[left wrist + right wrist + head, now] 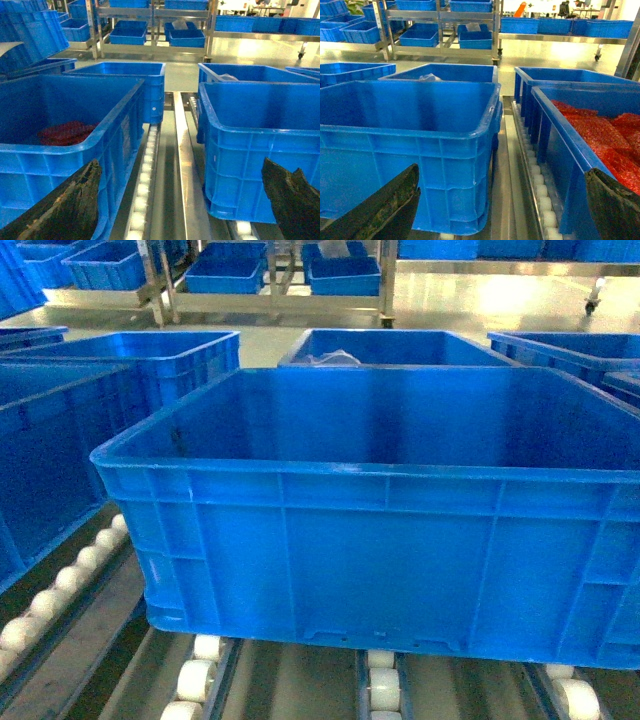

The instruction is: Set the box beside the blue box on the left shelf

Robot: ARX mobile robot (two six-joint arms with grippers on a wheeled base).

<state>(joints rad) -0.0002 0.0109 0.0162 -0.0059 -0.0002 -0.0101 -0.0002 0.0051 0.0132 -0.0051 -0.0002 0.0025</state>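
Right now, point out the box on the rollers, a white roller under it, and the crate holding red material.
box (380,570), head view, near wall
white roller (384,692), head view, roller's top face
crate with red material (555,145), right wrist view, left wall

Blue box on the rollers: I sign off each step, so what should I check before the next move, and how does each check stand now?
1. Box resting on the rollers: ok.
2. Box level, not tilted: ok.
3. Box beside the neighbour crate, rail between them, not touching: ok.
4. Left claw open, holding nothing: ok.
5. Right claw open, holding nothing: ok.
6. Clearance to the crate behind: cannot tell.
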